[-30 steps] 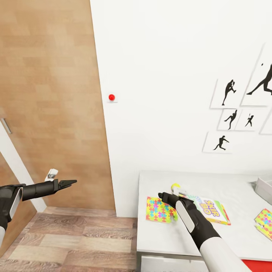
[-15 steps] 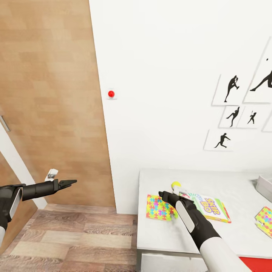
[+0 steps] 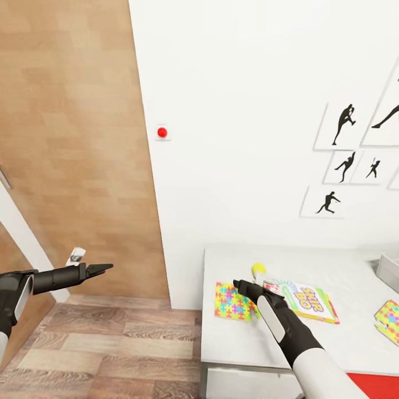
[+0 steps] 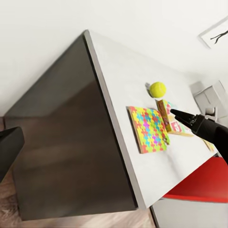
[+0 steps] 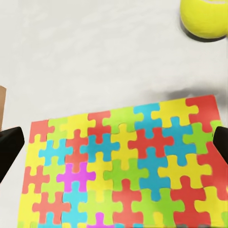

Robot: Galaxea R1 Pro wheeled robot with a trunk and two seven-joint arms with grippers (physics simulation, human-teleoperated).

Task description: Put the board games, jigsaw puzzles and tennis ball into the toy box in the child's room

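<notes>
On the pale grey table (image 3: 332, 346) a jigsaw puzzle (image 3: 233, 303) lies near the left end, with the tennis ball (image 3: 258, 270) just behind it. My right gripper (image 3: 239, 285) hovers open over that puzzle, a little short of the ball. In the right wrist view the puzzle (image 5: 128, 161) spreads between the two fingertips (image 5: 9, 147) and the ball (image 5: 205, 16) sits beyond. A SKIP-BO board game (image 3: 303, 300) lies to the right of the puzzle. A second jigsaw puzzle (image 3: 389, 318) and the toy box (image 3: 389, 270) are cut by the right edge. My left gripper (image 3: 102, 269) hangs open over the floor.
A wooden door (image 3: 72, 149) stands left of the white wall, with a red button (image 3: 162, 132) beside it. Baseball-player silhouettes (image 3: 346, 166) hang above the table. Wood-plank floor (image 3: 111, 349) lies left of the table. The left wrist view shows the table's dark end panel (image 4: 66, 142).
The head view has shifted a little, so the wall pictures sit higher and further right. More of the tennis ball shows behind the right gripper. The left arm has not moved.
</notes>
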